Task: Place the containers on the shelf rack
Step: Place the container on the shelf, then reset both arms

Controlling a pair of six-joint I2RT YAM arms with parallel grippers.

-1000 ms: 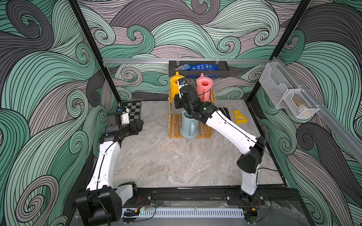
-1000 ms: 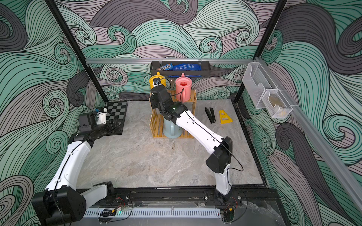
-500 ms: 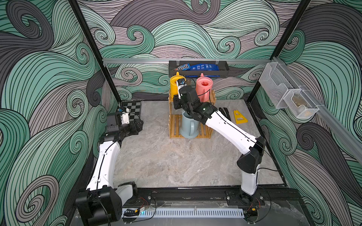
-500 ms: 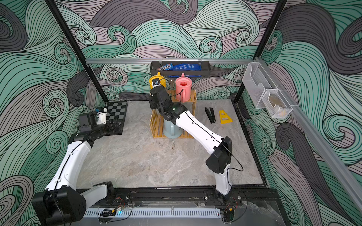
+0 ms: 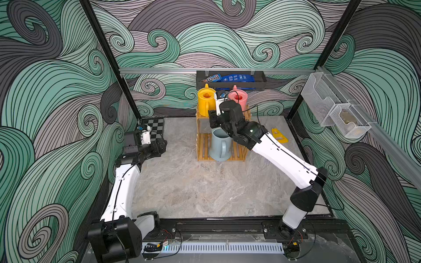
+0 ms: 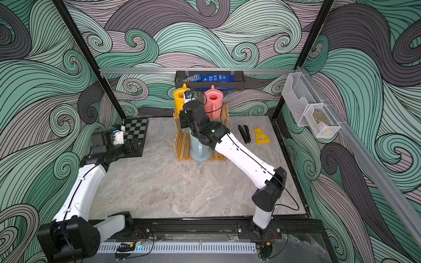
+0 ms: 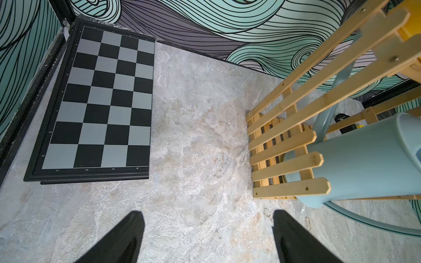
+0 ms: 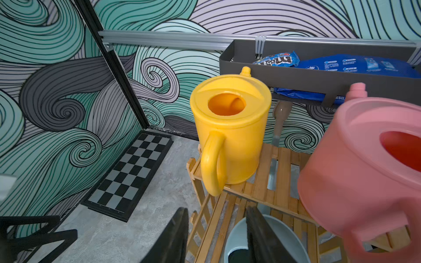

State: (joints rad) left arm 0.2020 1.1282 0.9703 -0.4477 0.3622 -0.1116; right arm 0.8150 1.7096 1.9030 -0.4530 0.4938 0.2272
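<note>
The shelf rack stands at the back middle of the table in both top views. On its top tier are the yellow container and the pink container. The pale blue container stands on the lower tier. My right gripper is open and holds nothing. It hovers at the rack's front, just short of the yellow container's handle and above the blue container's rim. My left gripper is open over bare table, left of the rack.
A chessboard lies at the back left. A black wall tray of snack bags hangs just behind the rack. A black stapler and a yellow plastic piece lie right of the rack. Mesh baskets hang on the right wall.
The right gripper's jaws have spread apart beside the yellow container's handle, and the can stays on the top tier. The left arm has not moved.
</note>
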